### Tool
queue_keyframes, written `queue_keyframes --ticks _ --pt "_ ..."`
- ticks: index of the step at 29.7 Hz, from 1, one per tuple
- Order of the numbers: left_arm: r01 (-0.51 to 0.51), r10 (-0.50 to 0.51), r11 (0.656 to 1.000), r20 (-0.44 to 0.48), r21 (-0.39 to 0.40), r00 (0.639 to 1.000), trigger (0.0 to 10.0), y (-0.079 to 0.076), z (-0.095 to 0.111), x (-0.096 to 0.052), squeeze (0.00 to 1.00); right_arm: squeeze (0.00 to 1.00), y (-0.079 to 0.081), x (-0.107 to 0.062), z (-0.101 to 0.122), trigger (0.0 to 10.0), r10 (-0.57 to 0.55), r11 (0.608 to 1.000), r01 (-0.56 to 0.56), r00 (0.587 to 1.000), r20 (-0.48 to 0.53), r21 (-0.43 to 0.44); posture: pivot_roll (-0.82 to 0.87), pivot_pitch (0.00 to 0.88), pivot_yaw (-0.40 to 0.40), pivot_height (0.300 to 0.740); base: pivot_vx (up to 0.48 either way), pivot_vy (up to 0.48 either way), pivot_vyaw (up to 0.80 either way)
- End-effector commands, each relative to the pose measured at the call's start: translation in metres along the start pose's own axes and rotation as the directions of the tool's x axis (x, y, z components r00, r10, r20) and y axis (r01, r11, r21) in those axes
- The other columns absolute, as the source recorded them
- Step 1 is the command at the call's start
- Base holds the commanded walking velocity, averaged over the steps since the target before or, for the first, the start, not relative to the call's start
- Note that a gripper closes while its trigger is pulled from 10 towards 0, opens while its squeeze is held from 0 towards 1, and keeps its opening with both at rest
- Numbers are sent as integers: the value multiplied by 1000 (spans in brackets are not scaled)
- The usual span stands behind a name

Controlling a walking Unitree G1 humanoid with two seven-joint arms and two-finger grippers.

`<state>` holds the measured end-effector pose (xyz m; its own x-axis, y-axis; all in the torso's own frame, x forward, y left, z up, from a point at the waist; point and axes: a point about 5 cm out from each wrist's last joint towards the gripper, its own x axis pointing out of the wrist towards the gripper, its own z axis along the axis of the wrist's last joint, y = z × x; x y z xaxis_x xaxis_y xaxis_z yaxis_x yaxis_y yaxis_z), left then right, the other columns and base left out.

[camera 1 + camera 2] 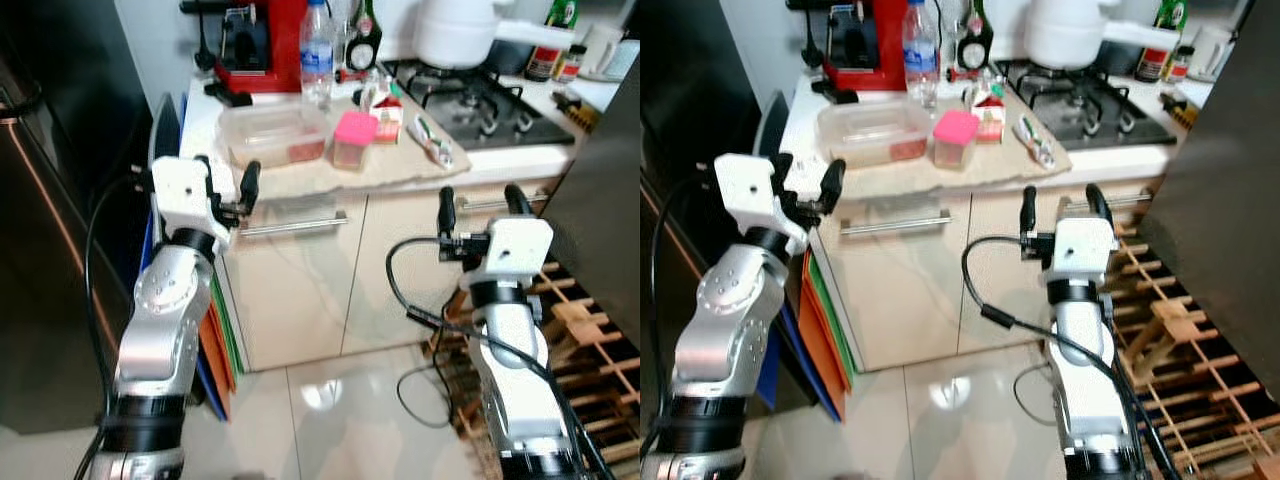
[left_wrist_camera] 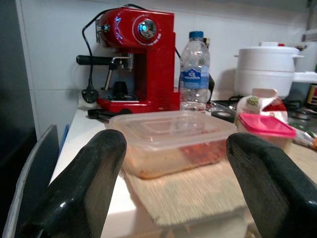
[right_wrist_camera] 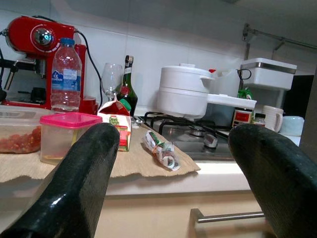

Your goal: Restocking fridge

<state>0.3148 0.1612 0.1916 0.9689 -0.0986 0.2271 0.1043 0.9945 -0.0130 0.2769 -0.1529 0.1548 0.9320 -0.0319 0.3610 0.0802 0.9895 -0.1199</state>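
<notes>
A clear lidded container (image 1: 272,135) with red food sits on a mat on the counter (image 1: 500,158). Beside it are a small pink-lidded tub (image 1: 354,138), a water bottle (image 1: 316,55), a small carton (image 1: 385,110) and a wrapped bundle (image 1: 432,140). My left gripper (image 1: 228,180) is raised at the counter's front edge, open and empty. In the left wrist view the clear container (image 2: 173,141) lies between its fingers (image 2: 84,183), farther off. My right gripper (image 1: 482,205) is open in front of the cabinet drawer, below the hob. The pink-lidded tub (image 3: 67,134) is off to its left.
A red coffee machine (image 1: 262,45), a white pot (image 1: 455,30) on the gas hob (image 1: 480,105) and bottles stand at the back. A dark fridge (image 1: 40,250) is on my left, a dark panel (image 1: 600,200) on my right. A wooden rack (image 1: 580,320) lies on the floor.
</notes>
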Motion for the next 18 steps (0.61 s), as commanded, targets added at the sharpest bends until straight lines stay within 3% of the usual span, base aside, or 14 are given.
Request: queue_keyframes --ticks 1,4,18 --pt "-9 9 1000 45 11 999 10000 -2 10 6 0 0 2 5 3 10000 10 1000 -10 1000 10 6 115 0 -3 740 458 0 0" --pt "-17 14 999 93 29 996 10000 0 19 6 0 0 3 7 4 10000 16 1000 -16 1000 14 1 115 0 -3 740 459 0 0" --pt "-45 41 999 156 20 987 10000 -1 32 10 0 0 7 8 0 10000 40 999 -40 999 7 -1 121 0 -13 740 451 0 0"
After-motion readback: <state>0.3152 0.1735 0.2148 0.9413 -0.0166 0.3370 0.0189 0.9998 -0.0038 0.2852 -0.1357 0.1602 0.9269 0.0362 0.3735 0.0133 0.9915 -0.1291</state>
